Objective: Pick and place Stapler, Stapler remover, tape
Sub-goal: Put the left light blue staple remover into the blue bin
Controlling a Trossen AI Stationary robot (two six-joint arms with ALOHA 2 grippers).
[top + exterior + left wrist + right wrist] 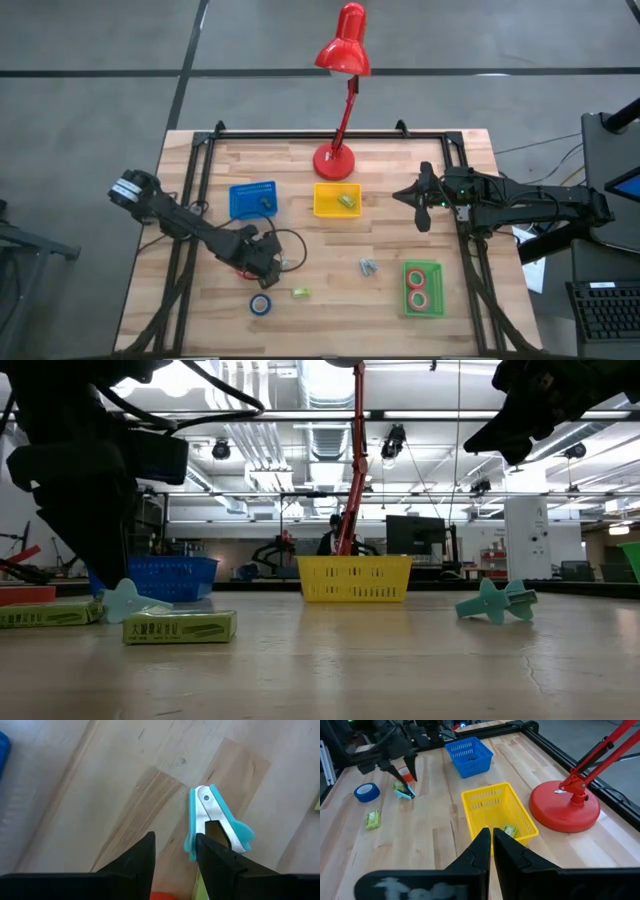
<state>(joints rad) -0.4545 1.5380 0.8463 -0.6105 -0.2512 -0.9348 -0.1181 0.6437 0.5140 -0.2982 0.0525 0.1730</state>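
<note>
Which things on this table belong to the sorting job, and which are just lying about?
Job: teal staple remover beside the left gripper; second staple remover; blue tape roll; red tape rolls in the green bin; green staple box; blue bin; yellow bin.
Lying about: red desk lamp. The right gripper waits near the yellow bin.

A pale wooden table point(330, 300) in light and darker planks is framed by black rails. At its twelve o'clock edge a red lamp point(343, 50) is seen. A blue bin point(252, 199), a yellow bin point(336, 200) and a green bin point(423, 288) are shown; two red tape rolls point(418, 289) are held in the green one. A blue tape roll point(260, 304) and a yellow-green box point(301, 293) are seen at six o'clock. A teal and silver staple remover point(216, 822) is shown. Both arms are dark.
</note>
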